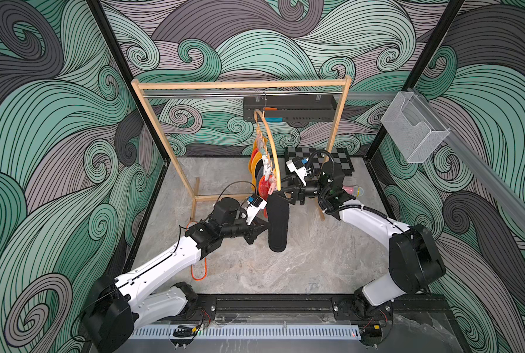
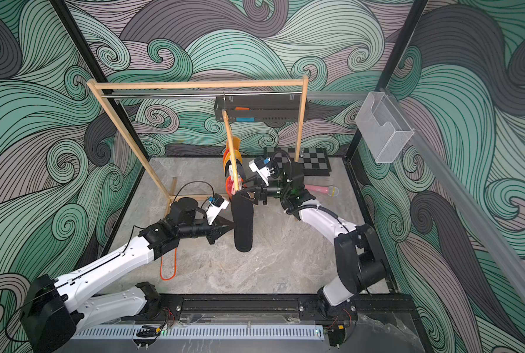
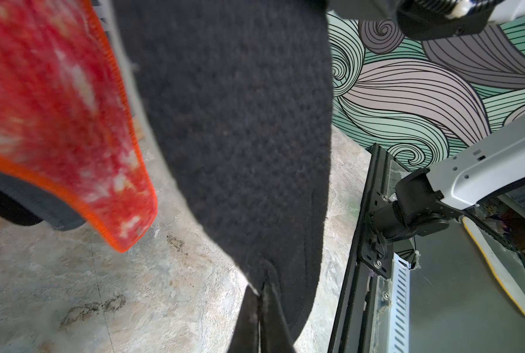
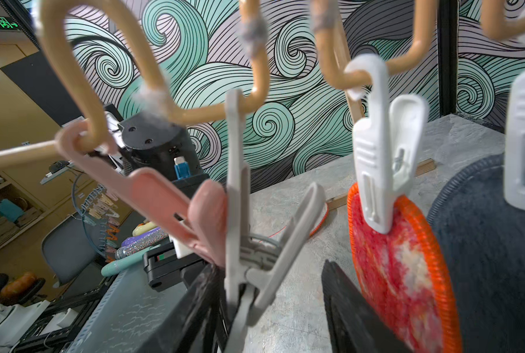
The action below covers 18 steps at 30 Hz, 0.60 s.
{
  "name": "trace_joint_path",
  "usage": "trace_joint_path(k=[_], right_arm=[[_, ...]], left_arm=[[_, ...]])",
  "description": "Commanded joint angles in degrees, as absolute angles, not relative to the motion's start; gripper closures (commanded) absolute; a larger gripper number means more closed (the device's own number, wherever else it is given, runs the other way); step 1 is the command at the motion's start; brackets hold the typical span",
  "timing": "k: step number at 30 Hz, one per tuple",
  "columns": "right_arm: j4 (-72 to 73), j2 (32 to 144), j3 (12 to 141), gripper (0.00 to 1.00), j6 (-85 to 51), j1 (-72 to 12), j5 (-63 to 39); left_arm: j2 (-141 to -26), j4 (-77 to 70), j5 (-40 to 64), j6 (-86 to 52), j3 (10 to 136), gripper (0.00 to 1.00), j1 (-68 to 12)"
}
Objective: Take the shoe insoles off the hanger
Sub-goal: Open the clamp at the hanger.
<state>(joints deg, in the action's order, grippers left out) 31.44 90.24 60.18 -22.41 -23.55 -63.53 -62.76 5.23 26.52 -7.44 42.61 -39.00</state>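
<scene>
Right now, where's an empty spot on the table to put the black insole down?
The widest bare patch of table lies between the two arms, bordered by the front rail and the orange cord, in front of the black insole in the left pincer. The back is crowded: the hanger, the rack, the chessboard and the pink microphone.

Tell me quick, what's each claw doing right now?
Left claw: shut on the black insole.
Right claw: open, one finger on either side of a grey clothespeg, not clamped on it.
</scene>
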Motion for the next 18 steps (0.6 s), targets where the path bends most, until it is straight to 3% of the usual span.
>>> trace_joint_path(k=[1,13,18], right_arm=[[31.84,91.29,63.28,0.48,-22.90,-24.16,-63.63],[29.12,92.54,68.20,0.58,-22.48,-24.48,-61.75],[28.74,92.90,68.65,0.69,-22.32,-24.61,-61.63]], left_arm=[[-62.52,6.02,27.60,-6.46,43.93,1.00,-38.76],[-62.45,6.58,27.33,-6.01,44.11,1.00,-38.76],[-62.58,6.60,27.44,-6.04,43.96,1.00,-38.76]])
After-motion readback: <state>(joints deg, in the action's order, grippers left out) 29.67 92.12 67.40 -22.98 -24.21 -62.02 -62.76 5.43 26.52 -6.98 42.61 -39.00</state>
